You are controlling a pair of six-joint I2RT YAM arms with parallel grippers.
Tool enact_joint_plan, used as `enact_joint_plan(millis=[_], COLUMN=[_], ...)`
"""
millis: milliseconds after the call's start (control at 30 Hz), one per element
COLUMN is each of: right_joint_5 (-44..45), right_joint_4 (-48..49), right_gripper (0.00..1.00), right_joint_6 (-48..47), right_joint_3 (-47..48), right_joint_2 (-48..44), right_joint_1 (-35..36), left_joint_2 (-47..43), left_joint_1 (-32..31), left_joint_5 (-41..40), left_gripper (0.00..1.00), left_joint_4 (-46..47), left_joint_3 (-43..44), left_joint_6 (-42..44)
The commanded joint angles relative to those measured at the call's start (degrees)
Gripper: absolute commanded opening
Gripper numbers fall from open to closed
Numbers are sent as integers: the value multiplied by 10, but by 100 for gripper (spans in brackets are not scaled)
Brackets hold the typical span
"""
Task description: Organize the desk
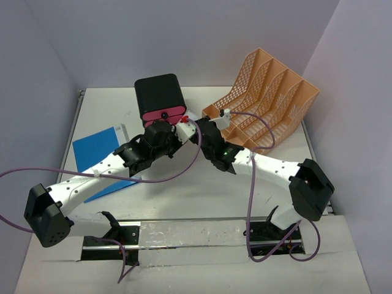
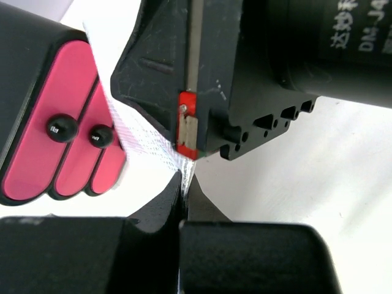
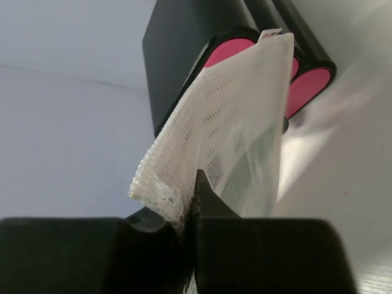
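Note:
A white mesh pouch [image 3: 239, 122] hangs between my two grippers above the middle of the white desk [image 1: 214, 196]. The left gripper [image 2: 184, 179] is shut on one thin edge of the pouch [image 2: 147, 131]. On the opposite edge the right gripper [image 3: 196, 187] is shut, with mesh bunched between its jaws. A small red tab [image 2: 187, 104] shows on the right gripper's black body. From above, both grippers [image 1: 184, 130] [image 1: 203, 133] meet just in front of the drawer box.
A black drawer box [image 1: 160, 98] with pink drawers stands directly behind the grippers. The peach mesh file rack [image 1: 263, 101] sits at the back right. A blue folder [image 1: 95, 150] lies on the left under the left arm. Purple cables loop over the table's middle.

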Motion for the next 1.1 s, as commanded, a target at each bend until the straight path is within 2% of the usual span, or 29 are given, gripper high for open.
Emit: enact_joint_plan(millis=[0,67,100,133,167,233,267,400,467,600,733,900,1067], right_joint_5=[-4,-4,-4,-5,-5,-9,-11,-27,-31,-66,-101,-44,26], right_joint_4=[11,16,27,39,51,66,68,34,30,32,-11,-91,-129], right_gripper=[0,0,0,0,0,0,0,0,0,0,0,0,0], right_joint_6=[-9,-24,-39,-63,-67,-114,-129,-209,-230,-322,-403,-453,-487], right_joint_3=[0,-3,-10,-21,-23,-33,-33,-18,-20,-22,14,90,137], right_joint_2=[11,3,-6,-14,-15,-46,-57,-83,-98,-136,-175,-251,-291], right_joint_1=[1,2,2,1,1,0,0,0,-1,-6,-6,-6,-6], left_joint_2=[-14,-17,-19,-22,-23,-35,-39,-69,-82,-136,-170,-191,-187], left_joint_1=[-27,-27,-27,-27,-27,-27,-27,-27,-27,-18,28,128,155], left_joint_5=[23,24,30,40,41,65,73,134,141,96,33,47,66], left_gripper=[0,0,5,22,25,56,65,81,84,88,92,92,91], left_joint_4=[75,74,68,63,57,37,25,-29,-56,-93,-97,-80,-70], left_joint_3=[28,29,32,33,36,43,47,74,81,103,114,96,77], left_joint_6=[25,27,30,32,34,40,42,44,42,36,30,13,7])
